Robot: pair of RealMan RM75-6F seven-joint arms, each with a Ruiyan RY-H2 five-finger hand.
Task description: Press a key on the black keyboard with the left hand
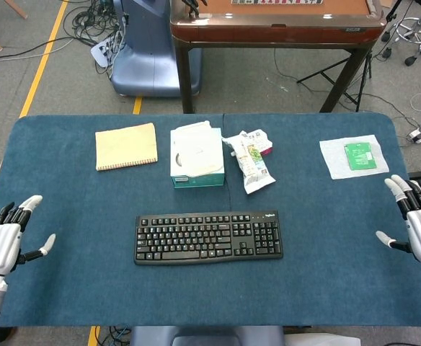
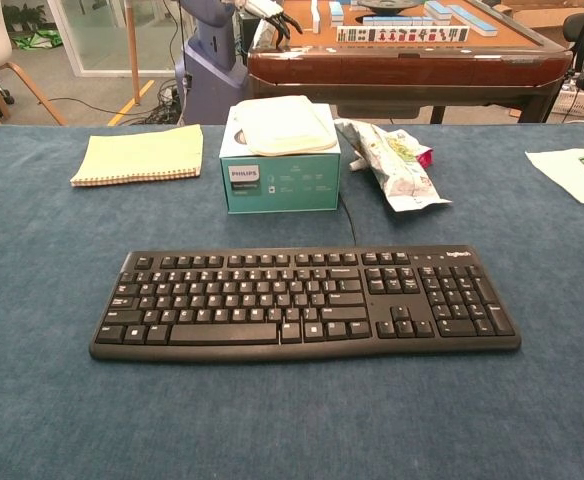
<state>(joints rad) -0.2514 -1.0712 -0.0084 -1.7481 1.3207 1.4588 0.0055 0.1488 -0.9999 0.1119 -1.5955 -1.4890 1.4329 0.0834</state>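
The keyboard [image 1: 208, 237] lies at the centre of the desk [image 1: 326, 288]. Behind it stands a box [image 1: 197, 155], with a notepad [image 1: 126, 145] to the box's left and a packet [image 1: 250, 160] just beside it on the right. A sheet [image 1: 353, 156] lies at the far right, carrying a small card [image 1: 359, 155]. The left hand [image 1: 3, 244] sits at the desk's left edge, the right hand [image 1: 416, 231] at the right edge, both well apart from the keyboard.
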